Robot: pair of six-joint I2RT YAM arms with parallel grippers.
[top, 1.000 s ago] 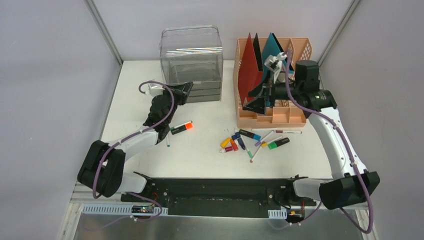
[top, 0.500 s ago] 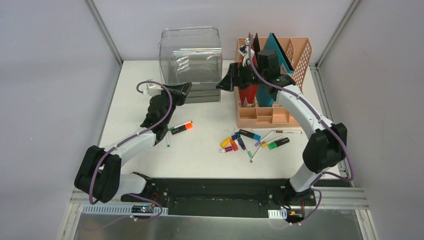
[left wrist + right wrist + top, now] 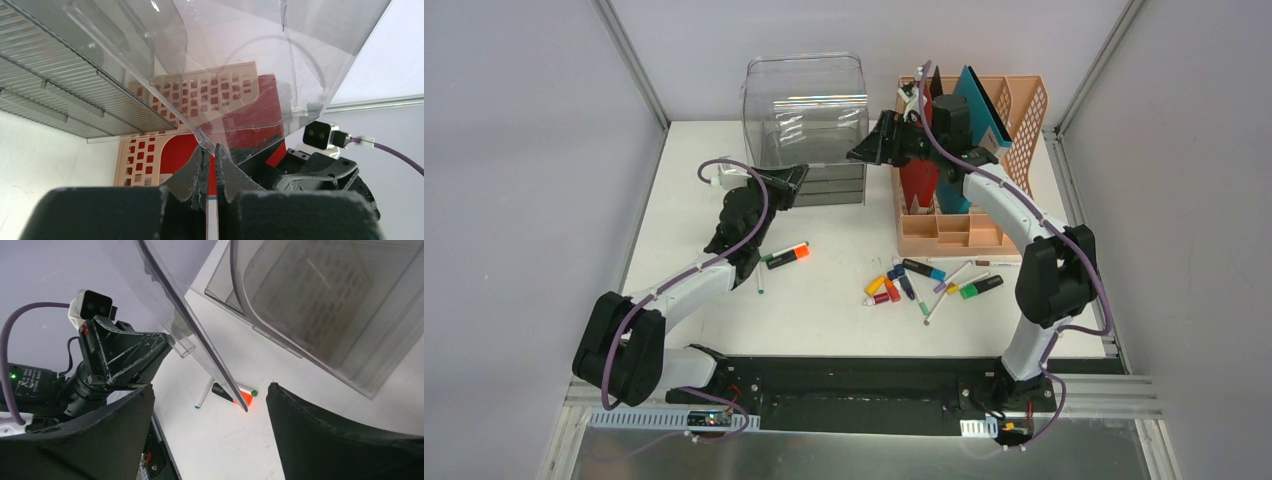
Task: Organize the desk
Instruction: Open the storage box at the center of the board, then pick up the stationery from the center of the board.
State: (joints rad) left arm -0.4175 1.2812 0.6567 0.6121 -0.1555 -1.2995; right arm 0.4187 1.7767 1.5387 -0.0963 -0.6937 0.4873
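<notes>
Desk [image 3: 844, 325] — white tabletop beneath both arms, carrying clear drawer box [image 3: 806, 100], peach file rack [image 3: 969, 236] and loose markers [image 3: 902, 283]. Left gripper [image 3: 795, 180] is closed, tips at the box's front lip; right gripper [image 3: 865, 152] has its jaws wide apart at the box's right wall.

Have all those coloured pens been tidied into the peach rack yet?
No, the coloured pens lie scattered on the desk before the peach rack.

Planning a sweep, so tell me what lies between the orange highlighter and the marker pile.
Only bare desk: the top view shows nothing between the orange highlighter and the marker pile.
</notes>
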